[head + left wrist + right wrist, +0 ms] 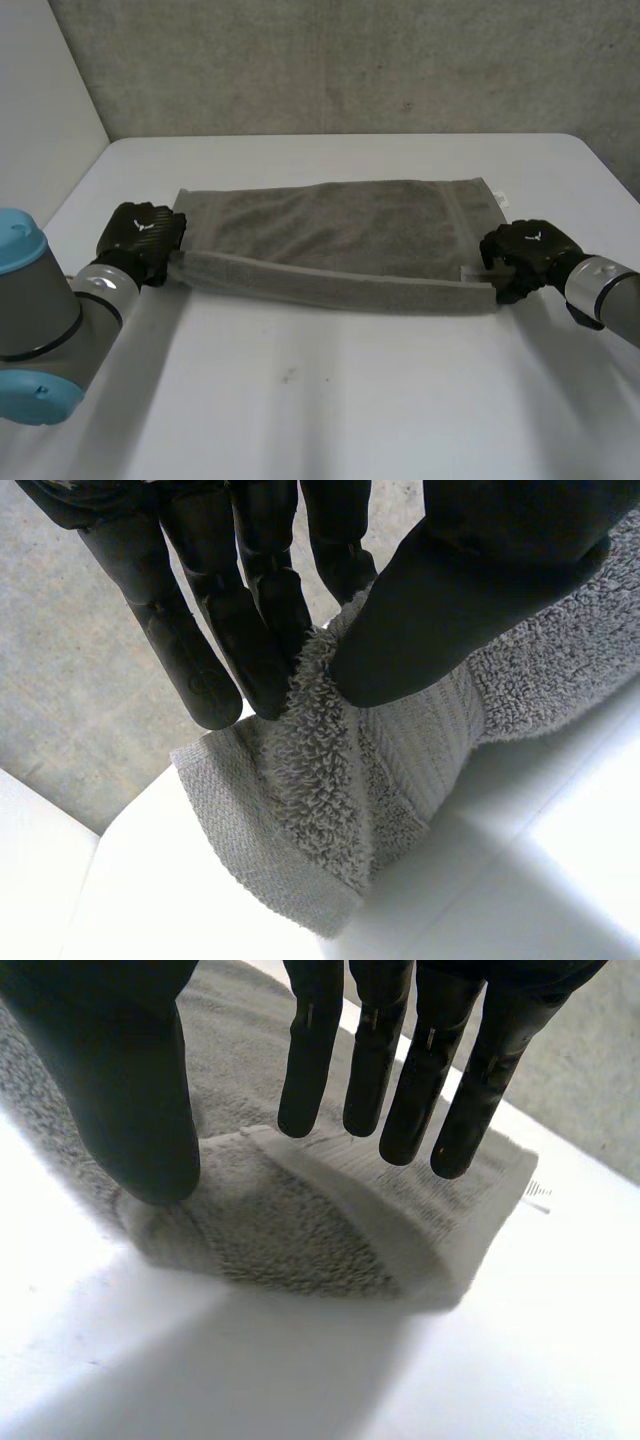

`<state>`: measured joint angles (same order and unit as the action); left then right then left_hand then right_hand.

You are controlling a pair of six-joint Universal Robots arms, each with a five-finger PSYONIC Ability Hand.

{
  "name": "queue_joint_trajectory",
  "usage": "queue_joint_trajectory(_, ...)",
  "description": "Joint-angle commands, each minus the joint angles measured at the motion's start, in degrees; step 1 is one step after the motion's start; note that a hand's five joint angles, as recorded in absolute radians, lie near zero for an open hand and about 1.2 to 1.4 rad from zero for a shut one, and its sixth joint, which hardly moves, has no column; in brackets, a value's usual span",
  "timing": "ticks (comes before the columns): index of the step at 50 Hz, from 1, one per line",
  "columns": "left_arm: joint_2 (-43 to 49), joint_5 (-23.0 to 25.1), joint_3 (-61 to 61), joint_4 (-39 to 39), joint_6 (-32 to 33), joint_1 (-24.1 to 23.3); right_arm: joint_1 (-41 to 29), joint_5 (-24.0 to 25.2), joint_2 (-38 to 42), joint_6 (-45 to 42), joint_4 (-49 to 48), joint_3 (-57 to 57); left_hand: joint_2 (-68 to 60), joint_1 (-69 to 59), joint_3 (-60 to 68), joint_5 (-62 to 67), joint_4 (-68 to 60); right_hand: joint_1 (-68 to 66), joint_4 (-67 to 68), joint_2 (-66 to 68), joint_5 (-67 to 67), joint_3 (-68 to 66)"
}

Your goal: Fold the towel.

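Observation:
A grey towel (340,225) lies stretched across the white table, its near long edge turned over in a narrow band. My left hand (140,238) is at the towel's left end. In the left wrist view its thumb (450,600) and fingers (250,630) pinch a bunched fold of the towel (330,810). My right hand (525,255) is at the right end. There its fingers (400,1060) are straight and stand apart from the thumb (130,1080), just above the folded corner of the towel (300,1230), which rests on the table.
The white table (350,400) has bare surface in front of the towel. A grey wall (350,60) rises behind the far edge. A small white tag (500,197) sticks out at the towel's far right corner.

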<state>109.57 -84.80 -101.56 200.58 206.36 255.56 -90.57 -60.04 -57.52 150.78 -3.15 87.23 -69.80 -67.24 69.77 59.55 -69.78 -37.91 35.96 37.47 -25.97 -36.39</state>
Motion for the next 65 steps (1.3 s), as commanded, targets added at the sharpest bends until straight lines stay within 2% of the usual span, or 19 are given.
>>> queue_joint_trajectory(1,-0.32,-0.01,-0.74,-0.01,0.01,-0.24,0.05,4.92,-1.20,-13.29,5.16,-2.41,-10.20,-12.76,10.23,10.45,-10.22,4.08,-2.13,-3.64,2.14,2.56)
queue_joint_trajectory(6,-1.11,-0.01,-1.62,-0.10,0.18,-0.33,0.13,6.43,-0.76,-20.59,10.78,-5.48,-10.20,-12.76,10.23,10.45,-10.22,12.50,-10.55,-12.06,10.56,10.98)
queue_joint_trajectory(11,-1.37,-0.01,-2.06,-0.45,0.27,-0.50,-0.04,6.34,0.29,-23.86,13.17,-8.73,-10.20,-12.76,10.23,10.45,-10.22,12.52,-10.57,-12.08,10.58,11.00)
queue_joint_trajectory(32,-1.81,0.16,-2.06,-2.03,0.18,-0.06,-3.91,5.73,13.57,-24.57,17.39,-22.54,-10.20,-12.76,10.23,10.45,-10.22,7.65,-5.70,-7.21,5.71,6.13)
queue_joint_trajectory(52,-1.81,0.25,-2.06,-1.95,0.09,0.03,-3.91,5.11,15.24,-26.77,17.30,-22.02,-10.20,-12.76,10.23,10.45,-10.22,-1.28,3.23,1.71,-3.21,-2.80)
queue_joint_trajectory(58,-1.81,0.25,-2.06,-1.95,0.09,0.03,-3.30,5.20,14.45,-26.59,16.87,-21.66,-10.20,-12.76,10.23,10.45,-10.22,-8.16,10.11,8.59,-10.09,-9.68)
queue_joint_trajectory(65,-1.81,0.16,-2.06,-1.95,0.09,-0.06,-2.59,4.67,13.22,-26.33,16.78,-20.87,-10.20,-12.76,10.23,10.45,-10.22,-10.02,11.97,10.46,-11.96,-11.54)
